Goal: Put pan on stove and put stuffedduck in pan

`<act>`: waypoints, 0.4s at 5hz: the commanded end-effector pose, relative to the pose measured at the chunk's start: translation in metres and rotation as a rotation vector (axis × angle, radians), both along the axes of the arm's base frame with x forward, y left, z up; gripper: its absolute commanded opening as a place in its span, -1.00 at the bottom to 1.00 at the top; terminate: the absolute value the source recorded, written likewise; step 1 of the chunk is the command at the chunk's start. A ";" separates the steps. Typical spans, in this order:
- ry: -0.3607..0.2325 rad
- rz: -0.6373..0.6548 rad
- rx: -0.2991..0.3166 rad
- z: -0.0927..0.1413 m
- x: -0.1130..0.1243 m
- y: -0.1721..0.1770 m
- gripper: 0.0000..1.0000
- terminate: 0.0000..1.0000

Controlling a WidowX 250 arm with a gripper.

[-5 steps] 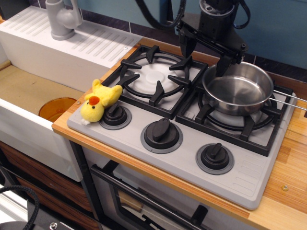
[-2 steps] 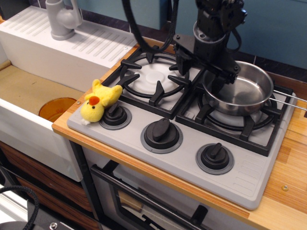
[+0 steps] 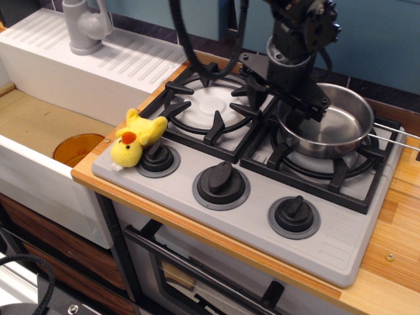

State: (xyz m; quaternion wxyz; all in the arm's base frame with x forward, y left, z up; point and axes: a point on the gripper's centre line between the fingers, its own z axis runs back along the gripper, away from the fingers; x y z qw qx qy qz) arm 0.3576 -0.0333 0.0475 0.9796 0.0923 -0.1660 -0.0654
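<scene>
The shiny steel pan (image 3: 331, 125) sits upright on the right burner of the grey stove (image 3: 341, 243), its wire handle (image 3: 397, 136) pointing right. The pan holds nothing. The yellow stuffedduck (image 3: 134, 139) lies on the stove's front left corner, touching the left knob (image 3: 157, 157). My black gripper (image 3: 281, 98) hangs between the two burners at the pan's left rim. Its fingers (image 3: 252, 84) stand apart and it holds nothing.
A white sink basin with an orange bowl lies left of the stove, with a grey faucet (image 3: 85, 26) and a ribbed drainboard (image 3: 111, 56) behind. A wooden counter edge (image 3: 394, 262) runs on the right. Black cables hang above the left burner (image 3: 210, 105).
My gripper has moved down at the pan's left rim. The pan and the duck have not moved.
</scene>
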 end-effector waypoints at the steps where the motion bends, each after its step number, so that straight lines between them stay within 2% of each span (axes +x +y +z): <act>1: -0.017 -0.036 -0.015 0.024 0.012 0.000 -1.00 -1.00; 2: 0.010 -0.036 -0.016 0.034 0.009 -0.002 -1.00 -1.00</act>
